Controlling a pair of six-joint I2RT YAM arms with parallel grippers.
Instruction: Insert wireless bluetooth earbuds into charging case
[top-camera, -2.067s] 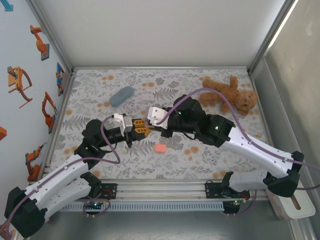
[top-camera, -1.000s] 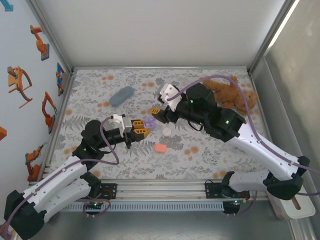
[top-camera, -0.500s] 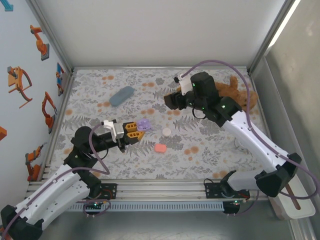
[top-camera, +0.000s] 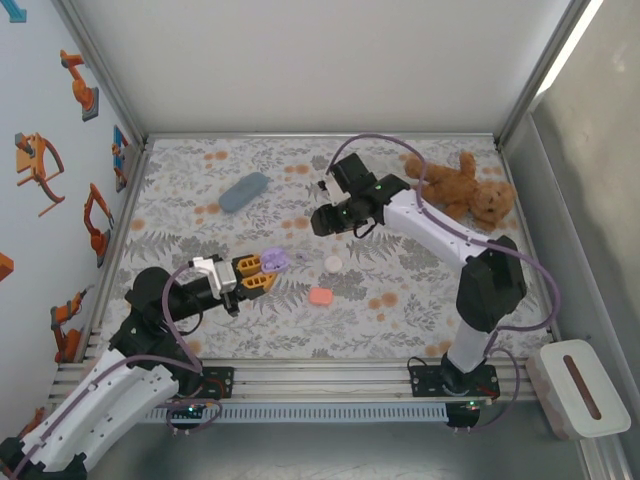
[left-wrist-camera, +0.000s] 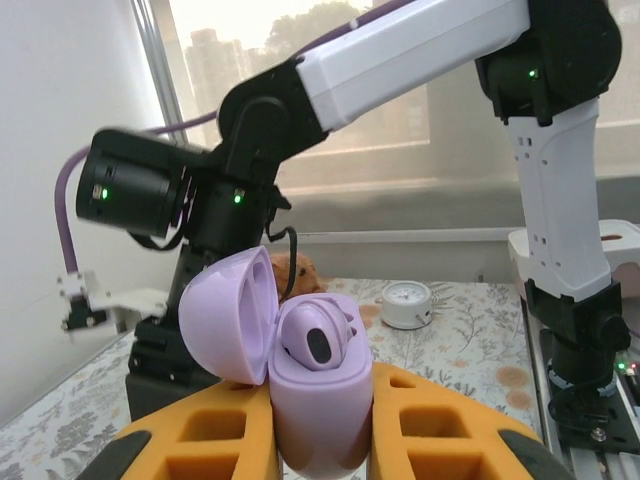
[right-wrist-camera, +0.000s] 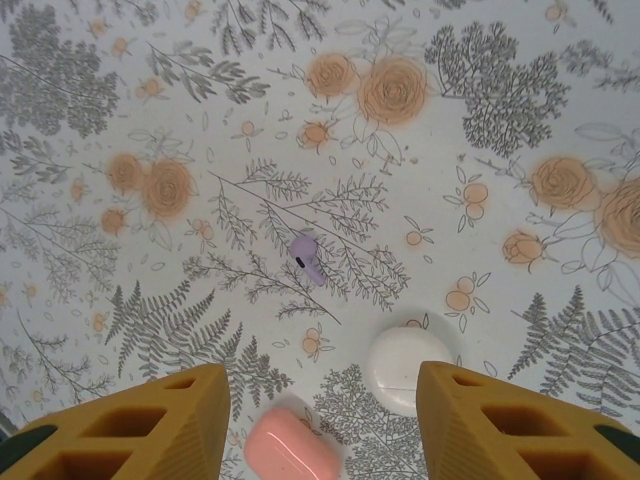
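Near the left front of the surface, I hold the open lilac case clamped in the left fingers, lid tipped back so, I judge, its sockets are reachable. That wrist view shows one earbud seated inside, unreadable from above; the right wrist view finds the loose lilac earbud lying below the right fingers, spread and empty.
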